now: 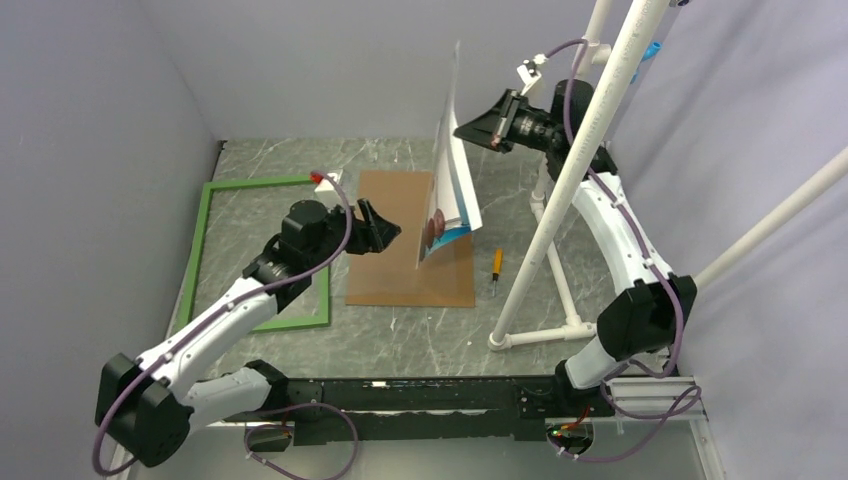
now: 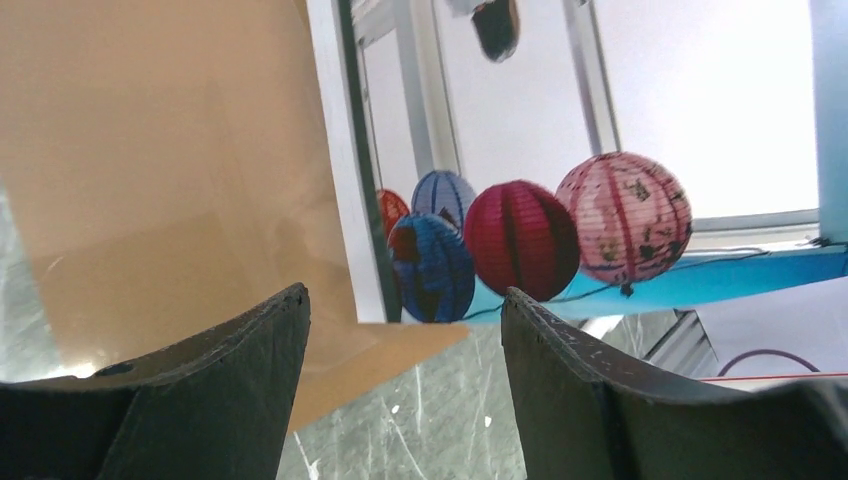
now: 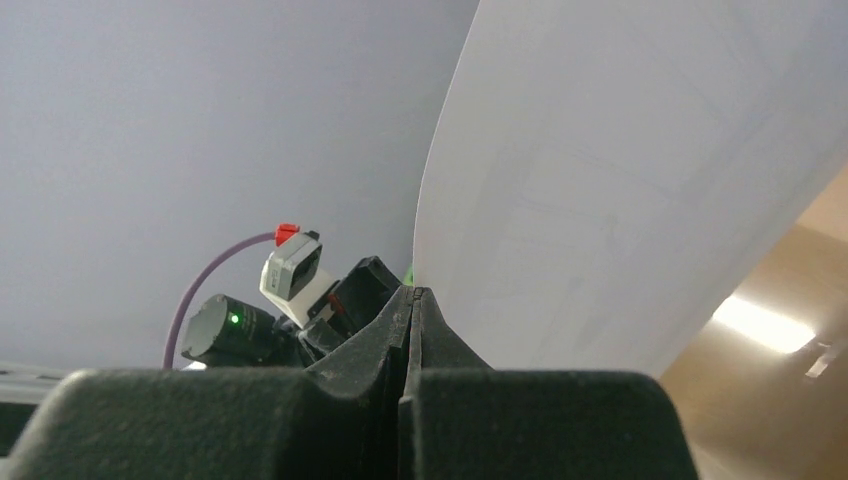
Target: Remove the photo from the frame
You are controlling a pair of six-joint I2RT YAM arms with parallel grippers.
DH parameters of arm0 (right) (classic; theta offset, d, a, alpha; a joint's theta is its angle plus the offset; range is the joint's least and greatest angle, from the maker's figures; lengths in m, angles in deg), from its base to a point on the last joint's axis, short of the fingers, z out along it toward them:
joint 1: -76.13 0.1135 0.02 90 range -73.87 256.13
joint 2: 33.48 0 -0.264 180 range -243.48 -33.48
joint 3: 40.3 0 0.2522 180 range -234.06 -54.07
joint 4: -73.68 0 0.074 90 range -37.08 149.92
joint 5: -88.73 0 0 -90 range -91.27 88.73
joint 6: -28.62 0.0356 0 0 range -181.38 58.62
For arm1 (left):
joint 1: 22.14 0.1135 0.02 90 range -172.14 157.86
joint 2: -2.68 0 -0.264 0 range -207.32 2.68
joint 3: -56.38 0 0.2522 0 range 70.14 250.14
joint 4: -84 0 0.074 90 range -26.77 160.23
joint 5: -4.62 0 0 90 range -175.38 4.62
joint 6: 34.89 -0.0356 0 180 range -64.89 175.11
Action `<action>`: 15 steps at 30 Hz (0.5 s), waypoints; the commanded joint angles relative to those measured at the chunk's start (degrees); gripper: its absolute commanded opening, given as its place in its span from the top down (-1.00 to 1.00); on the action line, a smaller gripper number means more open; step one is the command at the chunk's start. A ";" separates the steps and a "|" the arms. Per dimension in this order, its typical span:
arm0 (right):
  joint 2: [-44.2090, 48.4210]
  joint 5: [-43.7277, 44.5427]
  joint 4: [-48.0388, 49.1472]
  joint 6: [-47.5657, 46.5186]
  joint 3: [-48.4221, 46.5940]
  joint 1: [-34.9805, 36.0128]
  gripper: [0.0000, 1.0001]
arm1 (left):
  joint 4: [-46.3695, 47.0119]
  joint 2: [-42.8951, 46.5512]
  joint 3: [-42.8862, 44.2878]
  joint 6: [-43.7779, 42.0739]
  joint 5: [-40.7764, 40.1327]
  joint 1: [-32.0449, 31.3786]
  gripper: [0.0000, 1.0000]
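The photo (image 1: 453, 165) hangs nearly upright in the air above the brown backing board (image 1: 400, 275), its lower corner with the dark balloons close to the board. My right gripper (image 1: 463, 131) is shut on the photo's upper edge; the right wrist view shows the print's white back (image 3: 620, 180) rising from the closed right gripper (image 3: 413, 292). My left gripper (image 1: 392, 232) stands open just left of the lower corner, touching nothing. In the left wrist view the balloons on the photo (image 2: 520, 240) lie beyond the open left gripper (image 2: 405, 300). The green frame (image 1: 260, 182) lies flat at the left.
An orange-handled screwdriver (image 1: 496, 266) lies right of the board. A white pipe stand (image 1: 575, 160) rises at the right, close to my right arm. Grey walls close in the marbled table (image 1: 400, 340) on three sides.
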 commanded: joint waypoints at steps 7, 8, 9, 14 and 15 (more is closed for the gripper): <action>-3.20 -2.15 19.78 14.19 5.36 2.88 1.00 | -8.07 12.05 -1.45 -2.86 -12.37 0.34 -0.49; -3.13 -1.57 19.89 13.57 7.35 2.58 1.00 | -8.66 12.44 -1.33 -3.04 -12.66 0.27 -0.50; -3.04 -0.86 19.56 12.96 9.47 2.13 1.00 | -9.14 12.55 -1.37 -3.11 -12.82 0.34 -0.49; -3.97 0.61 23.40 11.95 22.70 -0.82 1.00 | -8.99 12.03 -2.41 -2.48 -11.42 0.35 -0.49; -4.58 0.62 25.30 12.19 25.28 -1.59 1.00 | -8.90 11.80 -2.58 -2.30 -11.10 0.35 -0.49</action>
